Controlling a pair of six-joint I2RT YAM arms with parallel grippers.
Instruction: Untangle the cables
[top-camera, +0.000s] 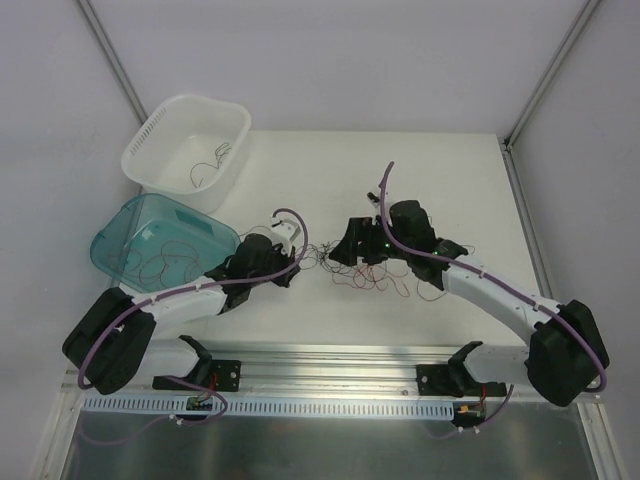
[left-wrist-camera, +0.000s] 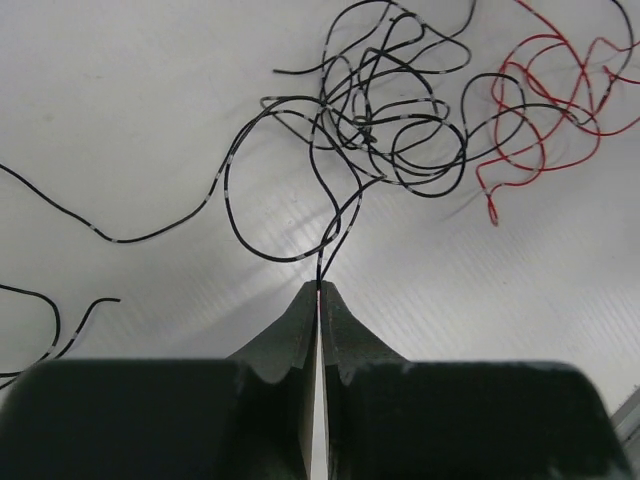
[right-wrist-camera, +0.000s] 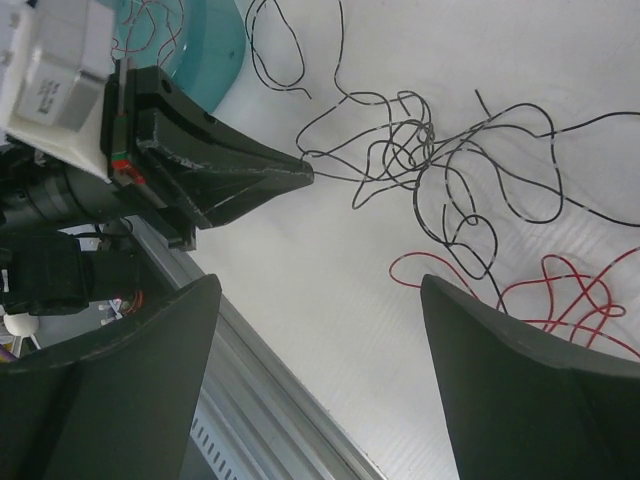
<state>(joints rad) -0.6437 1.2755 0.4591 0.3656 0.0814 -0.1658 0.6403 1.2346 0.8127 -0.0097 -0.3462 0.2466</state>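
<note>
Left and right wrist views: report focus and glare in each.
Left wrist view: left pincer body near the lens dark and blurred, black cables sharp, a bright patch on the table just ahead of the tips. Right wrist view: right pincer dark and soft-edged, cables crisp, table evenly lit.

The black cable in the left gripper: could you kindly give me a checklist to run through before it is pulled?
1. Grip: left gripper shut on the black cable: ok.
2. Only one strand pinched: cannot tell.
3. Helper: right gripper open and empty: ok.
4. Path: black tangle free of knots: not ok, its loops cross densely.
5. Neighbour: red cable clear of the black loops: cannot tell; they cross at one edge.
</note>
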